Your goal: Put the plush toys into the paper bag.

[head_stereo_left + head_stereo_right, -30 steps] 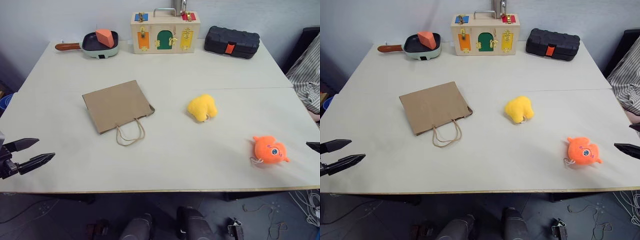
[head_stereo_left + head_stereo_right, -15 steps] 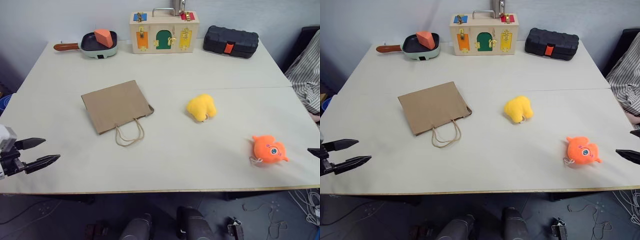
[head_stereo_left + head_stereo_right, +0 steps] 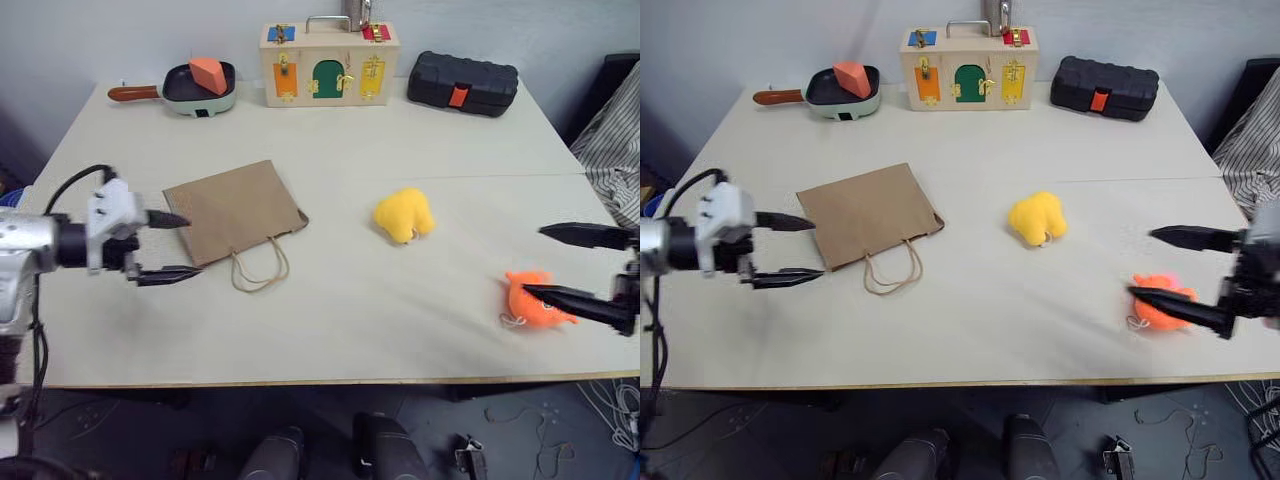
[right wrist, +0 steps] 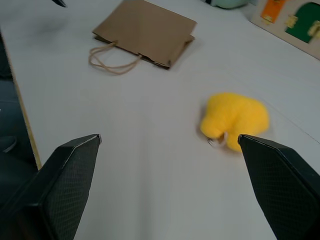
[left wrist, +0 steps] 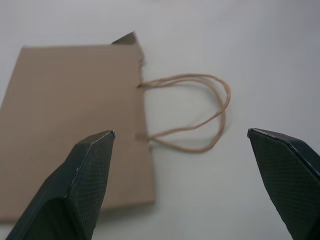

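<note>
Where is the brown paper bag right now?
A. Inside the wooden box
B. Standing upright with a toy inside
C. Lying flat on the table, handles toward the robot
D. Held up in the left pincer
C: the bag lies flat on the table, its cord handles pointing toward the near edge, and both toys sit on the table outside it.

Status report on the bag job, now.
Left gripper open beside the flat paper bag. Right gripper open over the orange toy. Yellow toy loose on the table. Nothing in the way.
</note>
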`<state>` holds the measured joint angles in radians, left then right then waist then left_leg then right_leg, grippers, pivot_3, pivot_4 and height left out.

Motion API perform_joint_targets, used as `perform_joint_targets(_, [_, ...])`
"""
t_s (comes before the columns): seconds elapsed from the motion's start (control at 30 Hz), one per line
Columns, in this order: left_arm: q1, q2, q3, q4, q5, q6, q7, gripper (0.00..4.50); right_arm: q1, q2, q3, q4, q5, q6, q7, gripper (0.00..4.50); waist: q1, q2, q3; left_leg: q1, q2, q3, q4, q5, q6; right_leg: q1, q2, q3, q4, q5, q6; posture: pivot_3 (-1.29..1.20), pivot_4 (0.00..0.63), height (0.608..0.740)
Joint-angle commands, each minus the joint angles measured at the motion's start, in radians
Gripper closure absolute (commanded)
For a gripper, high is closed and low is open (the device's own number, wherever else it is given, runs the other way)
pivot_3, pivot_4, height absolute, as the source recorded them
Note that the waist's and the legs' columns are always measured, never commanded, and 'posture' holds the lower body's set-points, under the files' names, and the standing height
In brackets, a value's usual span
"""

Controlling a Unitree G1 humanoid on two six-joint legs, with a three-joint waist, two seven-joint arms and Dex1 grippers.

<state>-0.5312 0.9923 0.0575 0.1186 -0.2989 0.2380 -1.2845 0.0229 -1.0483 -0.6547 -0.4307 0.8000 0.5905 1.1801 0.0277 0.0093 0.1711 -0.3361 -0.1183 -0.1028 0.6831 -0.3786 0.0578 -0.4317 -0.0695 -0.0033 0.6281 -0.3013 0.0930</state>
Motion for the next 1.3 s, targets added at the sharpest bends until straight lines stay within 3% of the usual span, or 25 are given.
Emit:
perform_joint_targets(0.03, [-0.074,-0.050,-0.118,0.058,0.089,-0.103,-0.044,0.04,-0.037,0.028,0.082,-0.132,0.031,0.008,-0.091,0.00,0.000,0.000,0.000,-0.001,0.000,0.000,0.001,0.000,0.000,0.000,0.000,0.000,0.000,0.000,0.000,0.00,0.150,0.740])
perform_joint_targets(0.23, [-0.172,-0.137,-0.233,0.238,0.208,-0.337,-0.074,0.04,-0.103,0.068,0.213,-0.224,0.051,0.035,-0.204,0.00,-0.002,-0.001,0.001,-0.005,0.000,0.001,0.002,0.000,0.000,-0.007,0.000,0.000,0.002,0.000,0.000,0.00,0.150,0.740])
perform_joint_targets(0.27, [-0.192,-0.155,-0.240,0.272,0.219,-0.362,-0.069,0.22,-0.107,0.073,0.223,-0.230,0.050,0.038,-0.219,0.00,-0.001,-0.002,0.001,-0.007,0.000,0.001,0.004,0.000,0.000,-0.009,0.000,-0.001,0.003,0.000,0.000,0.00,0.150,0.740])
perform_joint_targets(0.37, [-0.229,-0.190,-0.249,0.338,0.232,-0.406,-0.081,0.93,-0.105,0.084,0.232,-0.252,0.062,0.050,-0.251,0.00,0.001,-0.002,0.000,-0.018,0.000,-0.001,0.015,0.000,0.000,-0.016,0.000,-0.004,0.013,0.000,0.000,0.00,0.150,0.740])
perform_joint_targets(0.63, [-0.252,-0.212,-0.269,0.401,0.268,-0.441,-0.099,3.51,-0.078,0.083,0.221,-0.275,0.096,0.068,-0.286,0.00,0.001,-0.004,0.001,-0.019,-0.002,-0.002,0.017,0.000,0.000,-0.016,-0.002,-0.005,0.015,0.000,0.000,0.00,0.150,0.740])
perform_joint_targets(0.9, [-0.246,-0.226,-0.261,0.410,0.281,-0.454,-0.083,3.51,-0.093,0.085,0.265,-0.285,0.109,0.067,-0.320,0.00,0.000,-0.005,0.001,-0.019,-0.002,-0.002,0.017,0.000,0.000,-0.016,-0.002,-0.005,0.016,0.000,0.000,0.00,0.150,0.740])
perform_joint_targets(1.07, [-0.244,-0.233,-0.243,0.382,0.244,-0.411,-0.100,4.46,-0.101,0.079,0.266,-0.284,0.118,0.069,-0.326,0.00,-0.001,-0.005,0.001,-0.019,-0.002,-0.002,0.017,0.000,0.000,-0.016,-0.002,-0.005,0.016,0.000,0.000,0.00,0.150,0.740])
perform_joint_targets(1.3, [-0.222,-0.220,-0.225,0.333,0.224,-0.366,-0.106,4.46,-0.076,0.074,0.236,-0.294,0.138,0.081,-0.332,0.00,-0.001,-0.005,0.001,-0.019,-0.002,-0.002,0.017,0.000,0.000,-0.016,-0.002,-0.005,0.016,0.000,0.000,0.00,0.150,0.740])
